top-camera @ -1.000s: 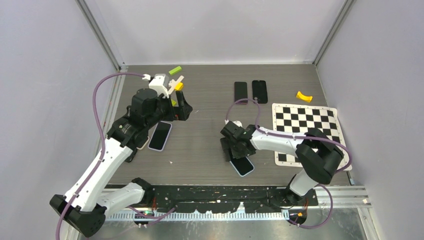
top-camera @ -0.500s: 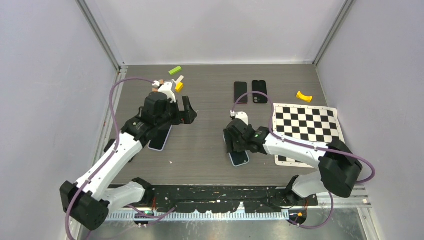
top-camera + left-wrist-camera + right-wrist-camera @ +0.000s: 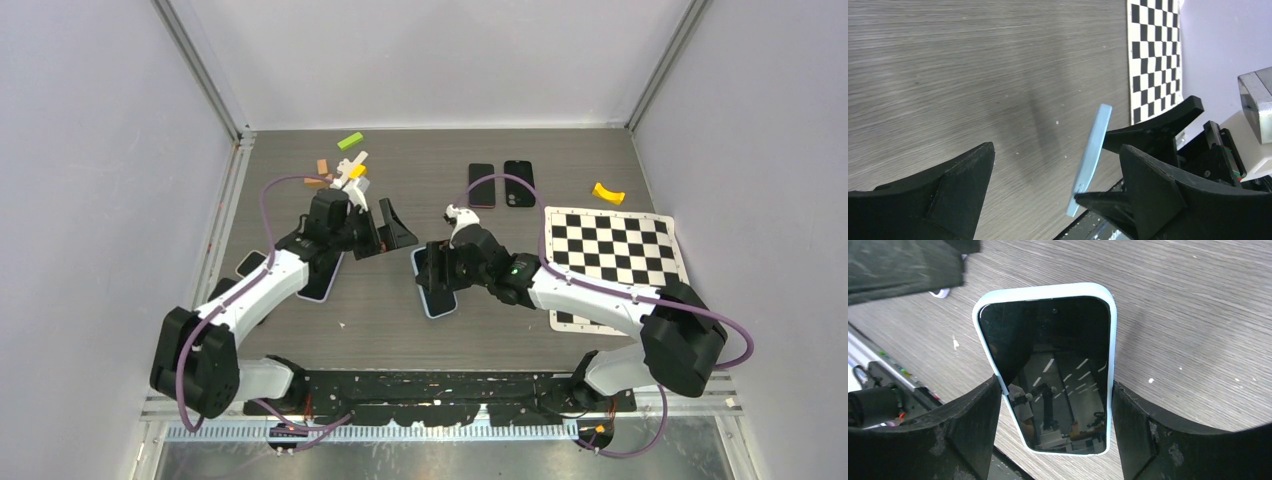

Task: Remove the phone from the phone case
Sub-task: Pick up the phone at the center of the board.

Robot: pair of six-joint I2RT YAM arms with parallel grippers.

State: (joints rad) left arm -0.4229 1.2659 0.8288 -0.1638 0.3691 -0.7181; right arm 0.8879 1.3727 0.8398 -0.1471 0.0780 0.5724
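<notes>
Right jaws: closed across the cased phone (image 3: 1045,365), holding it tilted above the counter (image 3: 560,170).
Left jaws: wide, empty, just beside it.
Relation: the phone's thin edge faces their gap.

Bright, even overhead light; soft shadows; reflections on phone (image 3: 1048,375) screen.

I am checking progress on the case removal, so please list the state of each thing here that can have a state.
right gripper: jaws shut on the cased phone, held lifted and tilted
cased phone: not yet out of its blue case, screen dark
left gripper: jaws open, empty
pale-cased phone: lying flat, screen up
two black phones: lying flat, side by side
</notes>
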